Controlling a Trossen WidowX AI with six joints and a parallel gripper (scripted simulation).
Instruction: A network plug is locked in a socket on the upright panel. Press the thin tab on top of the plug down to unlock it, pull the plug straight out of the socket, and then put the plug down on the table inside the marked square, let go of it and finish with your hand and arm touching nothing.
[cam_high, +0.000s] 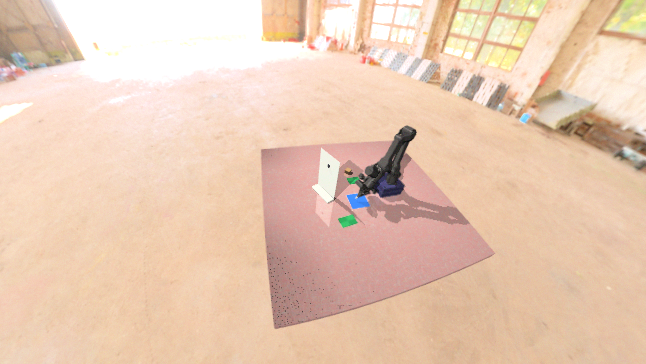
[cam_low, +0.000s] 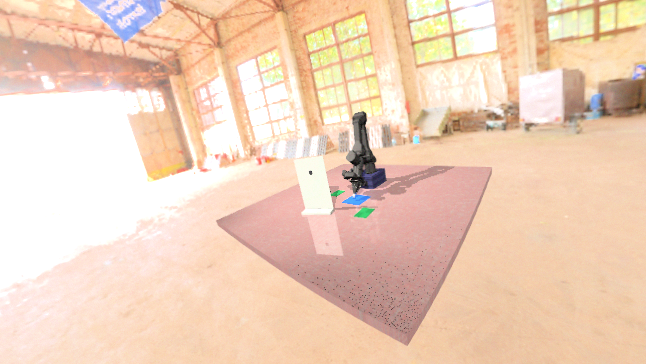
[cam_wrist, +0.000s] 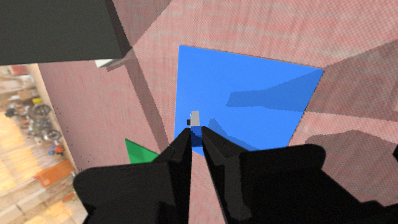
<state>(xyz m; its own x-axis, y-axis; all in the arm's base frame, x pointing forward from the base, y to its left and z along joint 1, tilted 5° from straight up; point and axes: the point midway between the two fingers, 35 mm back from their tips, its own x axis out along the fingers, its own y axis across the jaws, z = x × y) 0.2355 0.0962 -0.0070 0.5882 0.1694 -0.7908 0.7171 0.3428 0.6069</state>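
Observation:
My gripper (cam_high: 359, 194) (cam_low: 355, 193) (cam_wrist: 195, 132) points down and is shut on the plug (cam_wrist: 195, 120). The plug's pale end and blue body stick out between the fingertips. The plug is over the blue square (cam_high: 361, 204) (cam_low: 357, 201) (cam_wrist: 250, 75), near one edge of it in the wrist view. It is low; whether it touches the table cannot be told. The upright white panel (cam_high: 327, 180) (cam_low: 315, 190) stands apart from the gripper, with a small dark socket opening (cam_high: 328, 166) (cam_low: 310, 172). The panel's dark side (cam_wrist: 55, 30) fills the wrist view's upper left.
One green square (cam_high: 347, 221) (cam_low: 364, 213) lies on the near side of the blue one, and another green square (cam_high: 353, 180) (cam_low: 338, 193) lies beyond it. A small brown object (cam_high: 348, 171) is near the far green square. The panel's foot (cam_high: 323, 193) (cam_low: 318, 212) rests on the table.

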